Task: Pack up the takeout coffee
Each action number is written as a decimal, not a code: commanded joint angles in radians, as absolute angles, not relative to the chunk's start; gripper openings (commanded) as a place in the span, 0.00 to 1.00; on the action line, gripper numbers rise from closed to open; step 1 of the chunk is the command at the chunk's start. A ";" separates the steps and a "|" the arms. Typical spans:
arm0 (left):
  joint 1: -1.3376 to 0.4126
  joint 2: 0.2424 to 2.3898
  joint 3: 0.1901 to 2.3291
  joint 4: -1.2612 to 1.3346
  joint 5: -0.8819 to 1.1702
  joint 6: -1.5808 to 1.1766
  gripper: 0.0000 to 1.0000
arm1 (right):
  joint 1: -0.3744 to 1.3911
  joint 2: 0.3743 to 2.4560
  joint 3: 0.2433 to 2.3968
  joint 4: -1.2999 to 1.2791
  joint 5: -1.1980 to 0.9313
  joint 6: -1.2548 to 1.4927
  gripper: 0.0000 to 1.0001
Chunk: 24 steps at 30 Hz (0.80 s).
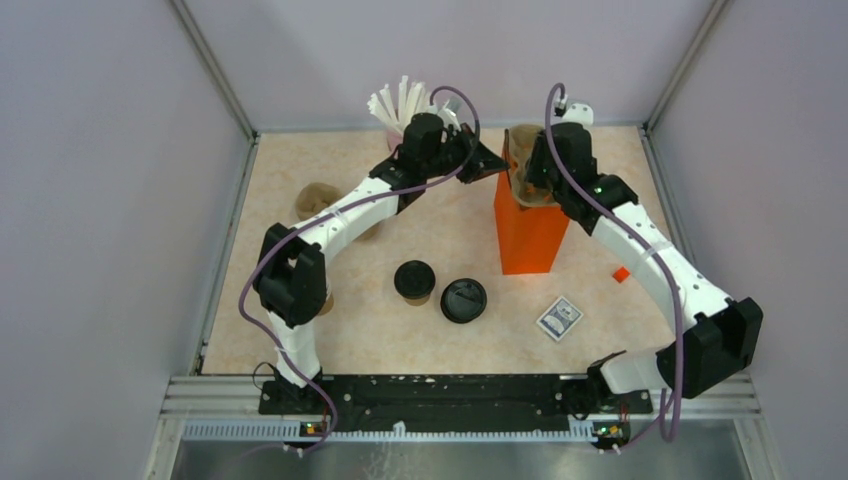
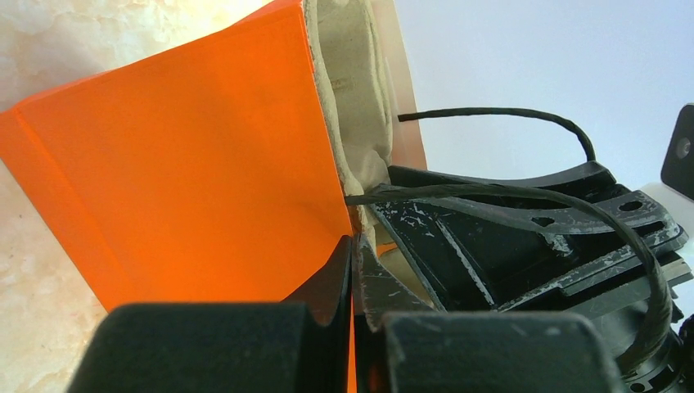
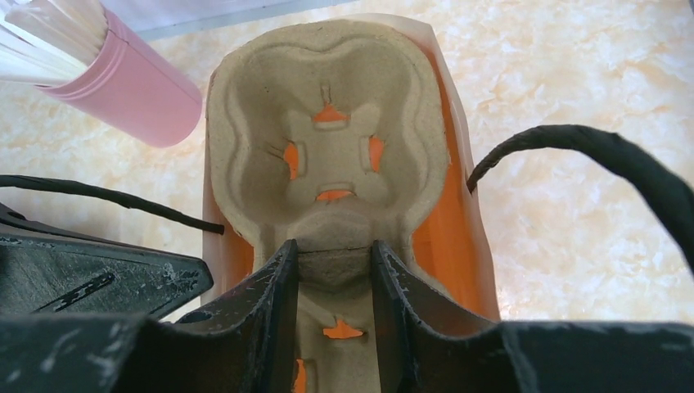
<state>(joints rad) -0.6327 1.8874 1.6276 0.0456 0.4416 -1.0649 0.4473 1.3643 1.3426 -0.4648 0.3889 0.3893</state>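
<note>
The takeout coffee (image 1: 414,281), a short brown cup with a black sip lid, stands upright on the table in front of the orange bag (image 1: 530,232), apart from both grippers. My left gripper (image 1: 497,165) is shut on the bag's rim (image 2: 353,246), holding the orange bag (image 2: 188,164) at its left top edge. A beige pulp cup carrier (image 3: 327,147) sits in the bag's mouth. My right gripper (image 3: 334,262) is shut on the carrier's middle ridge, and in the top view this gripper (image 1: 530,170) is over the bag's top.
A loose flat black lid (image 1: 463,299) lies right of the coffee. A second pulp cup carrier and a brown cup are at the left under my left arm. A pink holder of white straws (image 1: 405,110) is at the back. A small card (image 1: 559,318) and an orange bit (image 1: 621,274) lie right.
</note>
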 commanded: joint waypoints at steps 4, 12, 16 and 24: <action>-0.630 1.877 1.645 0.091 0.472 -1.063 0.00 | 0.439 1.349 1.353 -0.465 0.394 0.352 0.23; -0.629 1.881 1.650 0.085 0.477 -1.058 0.00 | 0.439 1.298 1.264 -0.213 0.373 0.265 0.23; -0.630 1.883 1.654 0.067 0.473 -1.046 0.00 | 0.437 1.324 1.251 -0.164 0.365 0.271 0.23; -0.629 1.886 1.650 0.058 0.473 -1.037 0.00 | 0.423 1.375 1.311 -0.209 0.348 0.311 0.23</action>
